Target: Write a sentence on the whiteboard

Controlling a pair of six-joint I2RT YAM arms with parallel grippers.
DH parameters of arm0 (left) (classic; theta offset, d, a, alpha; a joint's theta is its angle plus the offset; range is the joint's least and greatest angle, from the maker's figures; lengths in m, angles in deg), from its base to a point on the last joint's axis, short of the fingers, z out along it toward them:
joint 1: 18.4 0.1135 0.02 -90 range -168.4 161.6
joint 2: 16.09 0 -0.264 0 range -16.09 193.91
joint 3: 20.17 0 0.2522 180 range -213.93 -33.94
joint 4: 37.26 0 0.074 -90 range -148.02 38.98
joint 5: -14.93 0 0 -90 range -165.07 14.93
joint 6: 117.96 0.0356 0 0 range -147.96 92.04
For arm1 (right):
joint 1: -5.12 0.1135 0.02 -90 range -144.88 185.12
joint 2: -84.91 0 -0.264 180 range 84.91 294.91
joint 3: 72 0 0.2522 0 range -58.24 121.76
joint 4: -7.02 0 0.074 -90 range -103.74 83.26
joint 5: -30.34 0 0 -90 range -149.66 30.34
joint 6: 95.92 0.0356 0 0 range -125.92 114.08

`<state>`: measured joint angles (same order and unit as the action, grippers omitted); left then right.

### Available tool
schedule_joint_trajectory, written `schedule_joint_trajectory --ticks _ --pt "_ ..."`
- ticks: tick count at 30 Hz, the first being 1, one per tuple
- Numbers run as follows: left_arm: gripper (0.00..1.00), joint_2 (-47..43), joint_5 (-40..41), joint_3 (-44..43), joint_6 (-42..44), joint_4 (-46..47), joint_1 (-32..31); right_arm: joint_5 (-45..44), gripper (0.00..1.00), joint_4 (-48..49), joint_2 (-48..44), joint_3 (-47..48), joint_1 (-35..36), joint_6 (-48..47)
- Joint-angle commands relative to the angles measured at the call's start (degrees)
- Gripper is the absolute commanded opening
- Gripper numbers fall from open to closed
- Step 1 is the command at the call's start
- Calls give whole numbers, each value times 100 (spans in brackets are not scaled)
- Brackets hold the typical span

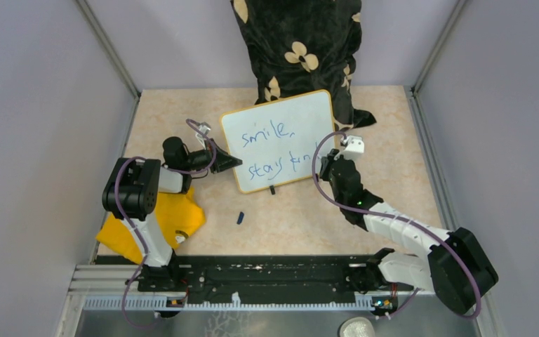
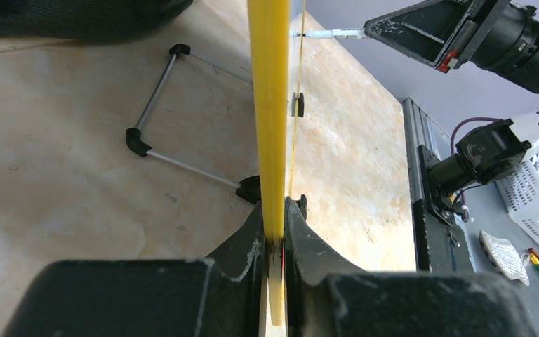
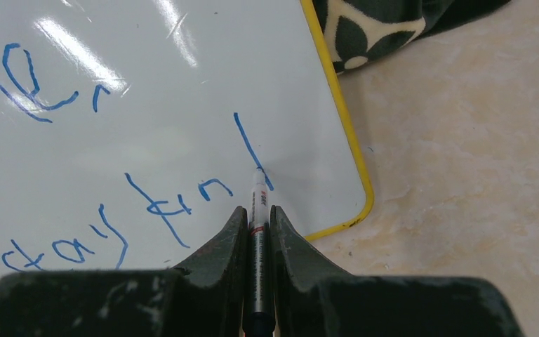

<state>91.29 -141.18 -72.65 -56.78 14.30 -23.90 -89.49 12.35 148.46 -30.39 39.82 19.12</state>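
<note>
The whiteboard [image 1: 281,130], white with a yellow rim, stands tilted on the tan table. Blue words [image 1: 270,132] read "smile," above "stay kin" with a fresh slanted stroke [image 3: 251,149] at the right. My left gripper [image 1: 233,163] is shut on the board's left edge; the yellow rim [image 2: 270,126] runs between its jaws. My right gripper [image 1: 331,160] is shut on a marker [image 3: 258,210], whose tip touches the board at the lower end of that stroke. The marker also shows in the left wrist view [image 2: 330,33].
A black floral cloth [image 1: 298,49] hangs behind the board. A yellow cloth [image 1: 156,226] lies by the left arm. A small dark cap [image 1: 240,217] lies in front of the board. The board's wire stand [image 2: 175,105] rests behind it.
</note>
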Motion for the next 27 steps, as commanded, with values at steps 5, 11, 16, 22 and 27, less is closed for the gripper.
schedule_joint_trajectory --ticks 5,11,16,22,27 --pt "0 236 368 6 465 -547 -74 215 0 408 115 334 -68 -98" --pt "0 233 367 9 465 -555 -83 409 0 402 236 231 -62 49" --pt "0 240 370 13 465 -555 -83 487 0 349 187 66 -68 188" --pt "0 233 377 13 465 -563 -83 439 0 249 61 -166 -67 274" --pt "0 234 379 9 465 -562 -83 300 0 60 -16 -218 -68 264"
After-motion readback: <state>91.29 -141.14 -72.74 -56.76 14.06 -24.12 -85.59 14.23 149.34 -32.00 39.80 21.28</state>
